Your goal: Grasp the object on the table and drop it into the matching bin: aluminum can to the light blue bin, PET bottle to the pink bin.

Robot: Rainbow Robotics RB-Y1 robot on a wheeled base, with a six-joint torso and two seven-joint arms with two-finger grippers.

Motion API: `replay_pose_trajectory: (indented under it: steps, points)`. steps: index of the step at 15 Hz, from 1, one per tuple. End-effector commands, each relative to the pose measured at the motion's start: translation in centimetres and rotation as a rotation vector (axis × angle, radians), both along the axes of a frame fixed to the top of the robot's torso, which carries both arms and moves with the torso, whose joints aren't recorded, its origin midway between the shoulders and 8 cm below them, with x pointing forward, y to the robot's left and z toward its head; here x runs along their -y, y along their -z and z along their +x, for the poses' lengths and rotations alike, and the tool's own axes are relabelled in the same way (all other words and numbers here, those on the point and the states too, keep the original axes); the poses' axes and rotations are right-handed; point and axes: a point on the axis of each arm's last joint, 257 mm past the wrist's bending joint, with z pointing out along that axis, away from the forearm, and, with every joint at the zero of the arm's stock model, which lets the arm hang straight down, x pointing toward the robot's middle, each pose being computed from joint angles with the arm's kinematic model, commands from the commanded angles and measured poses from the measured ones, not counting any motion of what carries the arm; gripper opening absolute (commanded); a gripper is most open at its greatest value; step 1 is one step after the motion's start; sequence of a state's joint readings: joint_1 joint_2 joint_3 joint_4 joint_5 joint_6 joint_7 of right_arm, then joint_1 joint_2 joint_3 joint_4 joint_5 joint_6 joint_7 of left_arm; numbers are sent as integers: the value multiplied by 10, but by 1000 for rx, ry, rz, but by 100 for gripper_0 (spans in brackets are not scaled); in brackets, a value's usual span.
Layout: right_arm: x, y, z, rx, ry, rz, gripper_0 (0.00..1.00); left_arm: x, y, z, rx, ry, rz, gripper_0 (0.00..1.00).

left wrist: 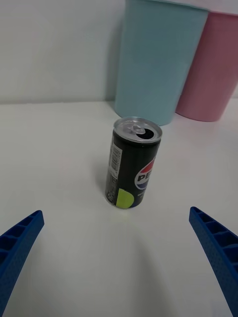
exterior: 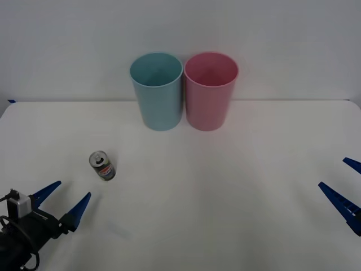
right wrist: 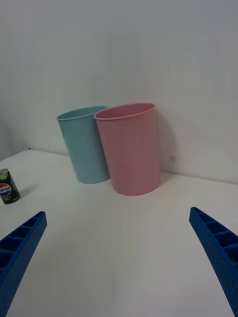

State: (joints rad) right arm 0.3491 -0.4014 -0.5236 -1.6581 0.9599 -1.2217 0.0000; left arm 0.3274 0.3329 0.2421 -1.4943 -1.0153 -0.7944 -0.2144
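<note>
Your aluminum can (exterior: 102,165) stands upright on the table (exterior: 225,186), left of center, well in front of the light blue bin (exterior: 157,90) and the pink bin (exterior: 210,90), which stand just beside each other at the back. Your left gripper (exterior: 59,204) sits near it with fingers spread apart and nothing between them, and the can looks roughly centered in its wrist view. Push straight in low, keep the can mid-gap, and close on the body, not the rim. Right gripper (exterior: 345,186) waits at the right edge, fingers apart too.
</note>
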Motion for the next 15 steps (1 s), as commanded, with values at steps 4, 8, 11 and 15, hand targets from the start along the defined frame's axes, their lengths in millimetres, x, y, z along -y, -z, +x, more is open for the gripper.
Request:
replay_pose_trajectory:
  steps: [4,8,11,15]
  points:
    - [0,0,0,0,0,0,100,15,10,29,-12,15,-15,100]
    - [0,0,0,0,0,0,100,24,12,49,-16,-6,-10,100]
    - [0,0,0,0,0,0,100,32,12,63,-16,-16,-19,100]
    - [0,0,0,0,0,0,100,40,12,81,-14,-8,-32,100]
